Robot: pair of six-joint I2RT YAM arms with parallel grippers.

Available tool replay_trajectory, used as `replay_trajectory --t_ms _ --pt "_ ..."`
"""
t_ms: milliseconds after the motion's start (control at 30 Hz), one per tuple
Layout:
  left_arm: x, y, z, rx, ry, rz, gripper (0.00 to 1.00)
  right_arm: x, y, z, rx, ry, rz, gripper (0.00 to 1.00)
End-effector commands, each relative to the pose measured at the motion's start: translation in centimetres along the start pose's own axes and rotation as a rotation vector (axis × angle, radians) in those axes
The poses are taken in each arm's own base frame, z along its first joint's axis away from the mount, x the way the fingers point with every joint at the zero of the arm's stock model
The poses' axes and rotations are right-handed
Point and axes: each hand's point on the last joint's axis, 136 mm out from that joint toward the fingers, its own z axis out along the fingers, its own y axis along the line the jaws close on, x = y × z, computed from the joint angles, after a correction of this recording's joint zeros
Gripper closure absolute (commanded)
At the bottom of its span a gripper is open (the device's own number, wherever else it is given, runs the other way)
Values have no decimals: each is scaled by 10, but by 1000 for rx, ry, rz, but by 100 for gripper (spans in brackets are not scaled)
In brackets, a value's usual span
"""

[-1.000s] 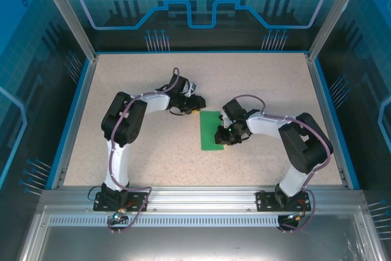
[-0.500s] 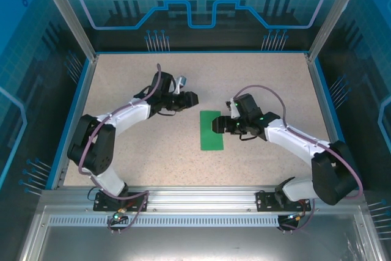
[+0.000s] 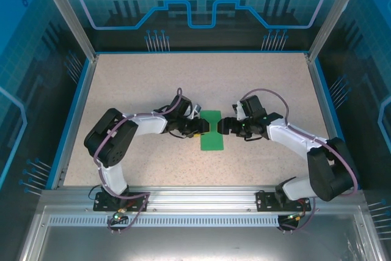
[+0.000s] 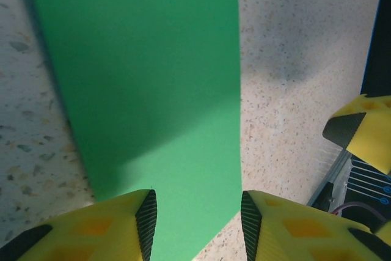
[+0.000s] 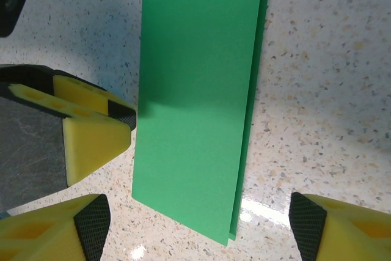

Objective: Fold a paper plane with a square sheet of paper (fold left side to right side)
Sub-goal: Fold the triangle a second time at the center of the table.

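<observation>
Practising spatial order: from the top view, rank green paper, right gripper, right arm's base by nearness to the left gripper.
1. Green paper, beside the left gripper.
2. Right gripper, across the paper.
3. Right arm's base, near-right edge.

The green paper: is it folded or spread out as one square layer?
Folded. The green paper lies as a narrow rectangle, and the right wrist view shows a second layer's edge peeking out along one long side.
</observation>
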Motion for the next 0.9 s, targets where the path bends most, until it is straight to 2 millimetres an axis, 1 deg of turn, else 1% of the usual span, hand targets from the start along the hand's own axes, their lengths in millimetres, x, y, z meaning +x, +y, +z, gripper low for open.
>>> replay_trajectory --t_ms 0,133,433,533,567,733,867 --pt "1 7 6 -26 4 2 56 4 1 5 -24 35 18 21" --pt "7 14 8 -54 13 1 56 3 2 11 -25 65 39 26" --pt "17 26 6 -88 14 -10 57 -3 3 28 -31 121 72 31" --pt "20 28 6 -92 17 -16 57 1 -3 35 -16 146 88 32" --pt "21 29 6 -93 19 -15 57 -9 3 34 -27 128 81 33" --pt "25 32 4 -99 15 -18 57 -13 6 41 -38 143 89 35" --pt "25 33 3 -100 10 -17 57 -12 5 47 -40 161 101 36"
